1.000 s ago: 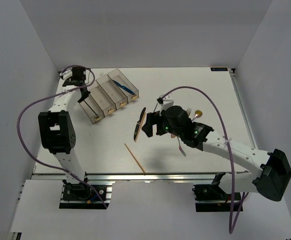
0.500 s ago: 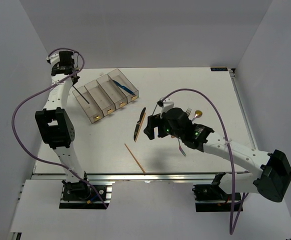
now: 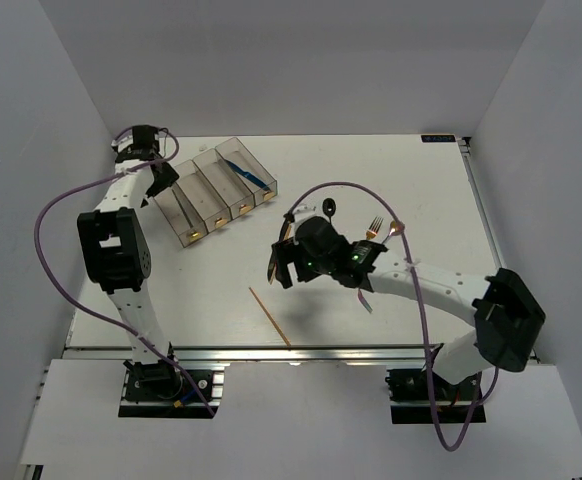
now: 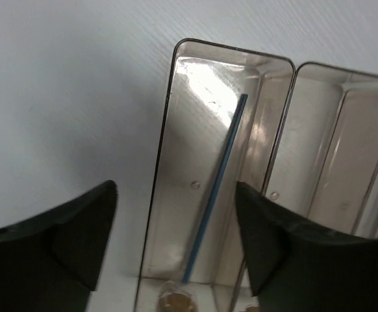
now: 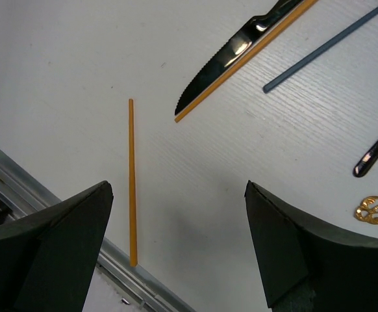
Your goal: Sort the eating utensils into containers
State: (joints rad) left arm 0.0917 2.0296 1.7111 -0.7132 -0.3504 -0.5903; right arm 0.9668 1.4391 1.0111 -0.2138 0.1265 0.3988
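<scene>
- Okay, my left claw (image 4: 176, 195) hangs over the leftmost bin of the containers (image 3: 196, 195), jaws wide apart and holding nothing.
- Right below it a dark chopstick (image 4: 215, 188) lies slantwise on that bin's floor, so I count that one as sorted.
- At the right end of the row the blue knife (image 3: 251, 176) lies in its bin. The two middle bins look bare from above.
- That makes two pieces home by my count, with the bulk of the cutlery out on the table (image 3: 371, 170).
- My right claw (image 5: 179, 195) hovers low over the middle of the table, fingers spread and nothing between them.
- Under it lies a lone wooden chopstick (image 5: 132, 182), close to the near edge and apart from everything else.
- Just beyond, the black knife (image 5: 238, 47) lies with a second wooden chopstick (image 5: 241, 64) pressed along its edge.
- A second dark chopstick (image 5: 325, 49) lies just beside that pair.
- Further right, the black spoon (image 3: 329, 211), gold fork (image 3: 374, 226) and purple-gold spoon (image 3: 395, 228) lie near one another.
- One more slim piece pokes out from under my right arm, and I cannot tell which it is.
- I'd call this early going, with far more left than done.
- The lone chopstick looks the easiest pick. The knife and its touching chopstick may need parting first.
</scene>
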